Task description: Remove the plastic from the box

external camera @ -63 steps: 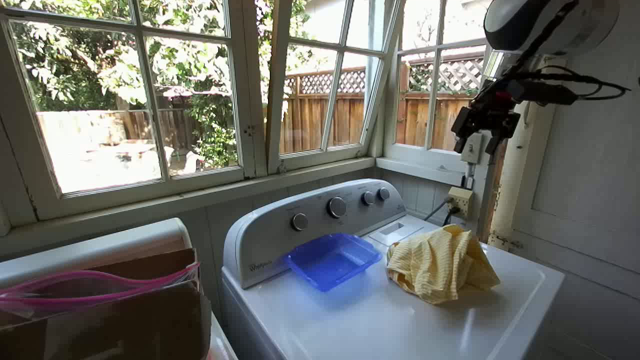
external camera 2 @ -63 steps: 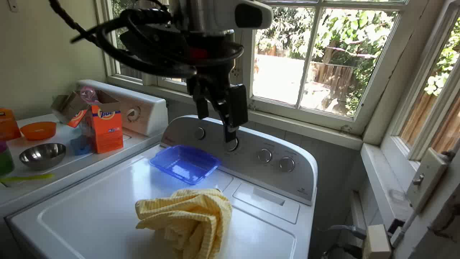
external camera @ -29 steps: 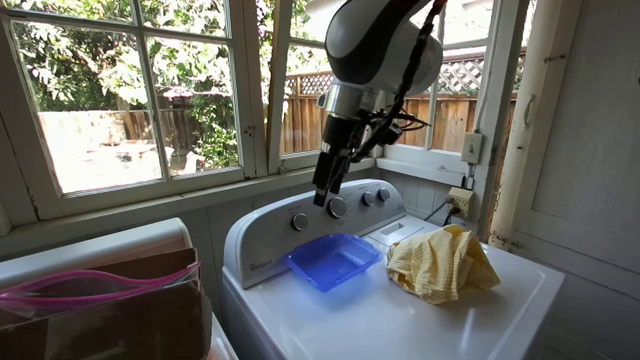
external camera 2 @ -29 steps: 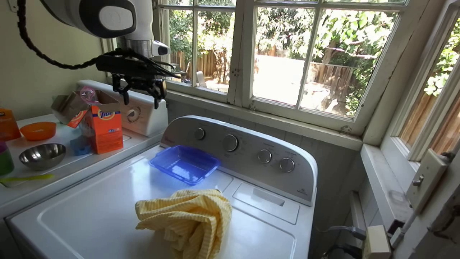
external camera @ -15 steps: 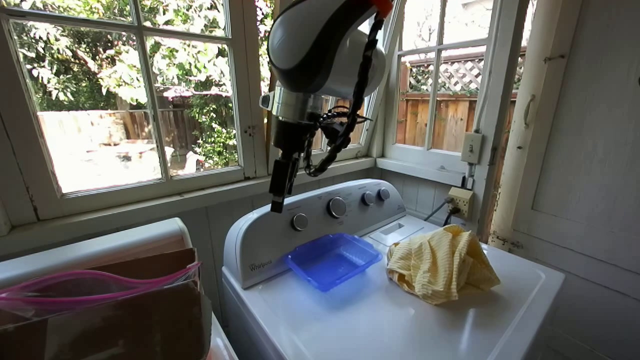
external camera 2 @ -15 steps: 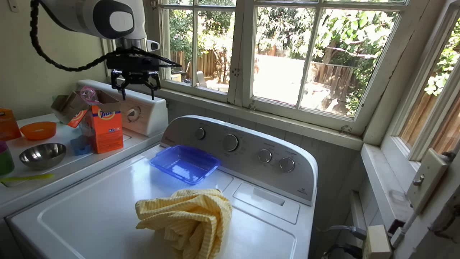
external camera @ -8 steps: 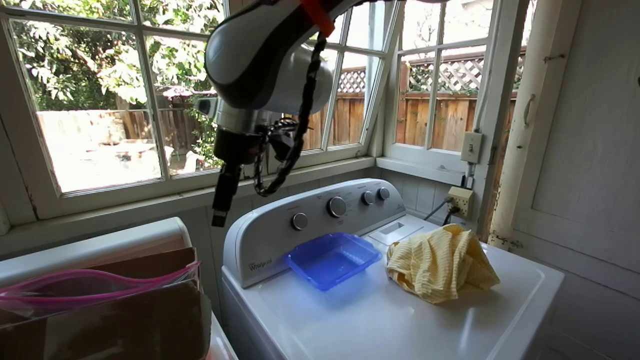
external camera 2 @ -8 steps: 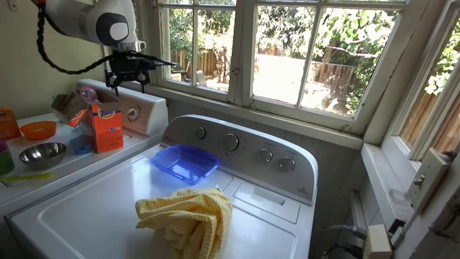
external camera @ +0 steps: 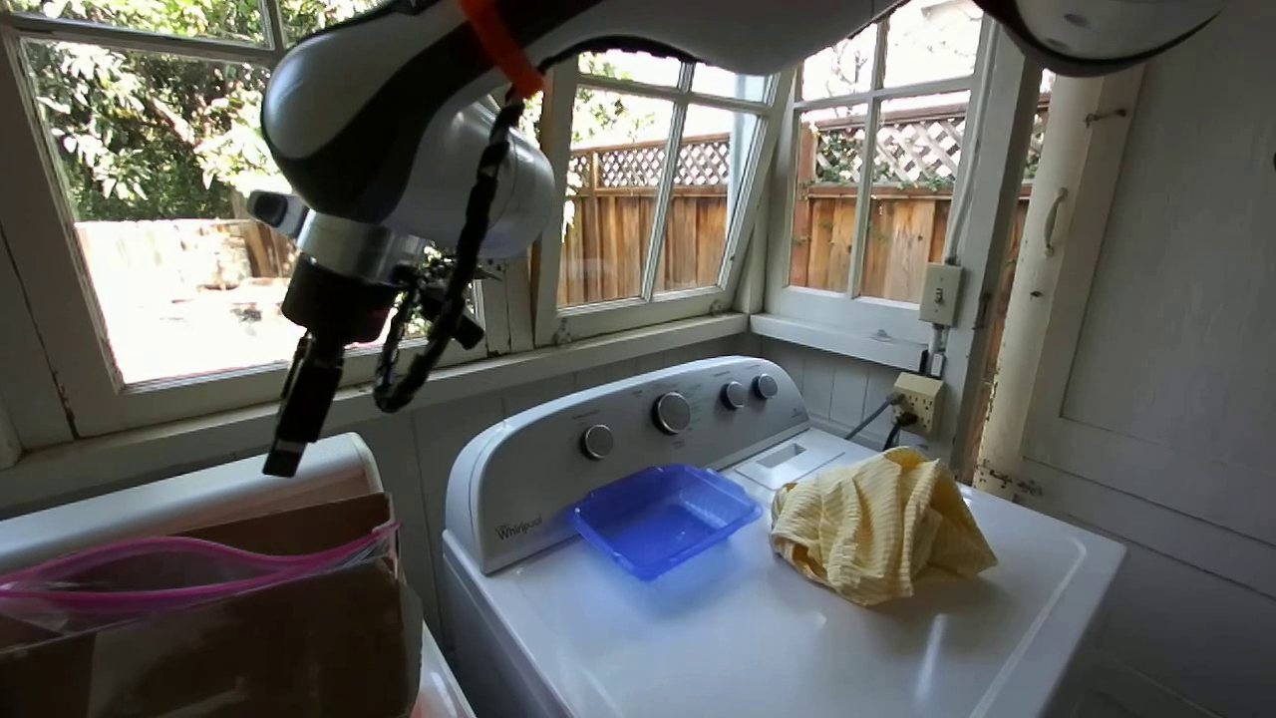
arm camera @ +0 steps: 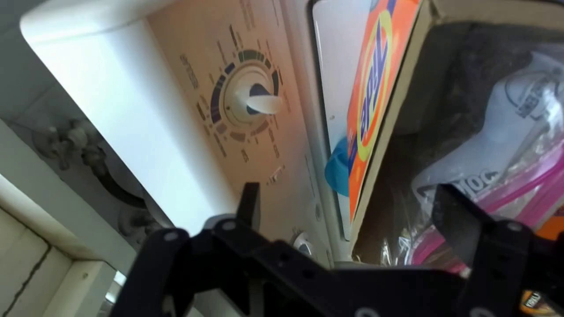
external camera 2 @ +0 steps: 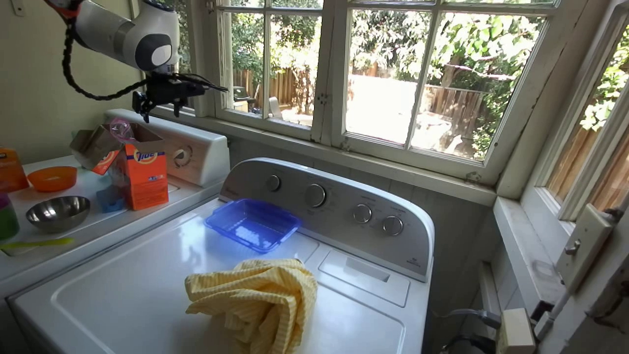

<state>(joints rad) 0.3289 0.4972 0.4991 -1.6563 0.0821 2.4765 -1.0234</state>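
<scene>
The box is an orange Tide carton (external camera 2: 147,182) with its flaps open on the white appliance. In an exterior view its brown cardboard side (external camera: 259,638) fills the near left corner. The plastic is a clear zip bag with a pink seal (external camera: 150,593), inside the box and sticking out at the top, also seen in an exterior view (external camera 2: 121,129). In the wrist view the bag (arm camera: 498,145) lies in the open box (arm camera: 372,110). My gripper (arm camera: 348,193) (external camera: 284,461) (external camera 2: 161,117) is open and empty. In both exterior views it hangs above the box, apart from it.
The appliance's raised control panel (arm camera: 189,110) with a dial stands right beside the box. A metal bowl (external camera 2: 58,212), an orange bowl (external camera 2: 52,178) and a blue cup-like item (external camera 2: 109,198) are near it. A blue tray (external camera: 663,524) and yellow cloth (external camera: 882,529) lie on the other machine.
The arm has swung across from over the machine with the cloth, past the blue tray, to above the box. The box, bag, tray and cloth have not moved.
</scene>
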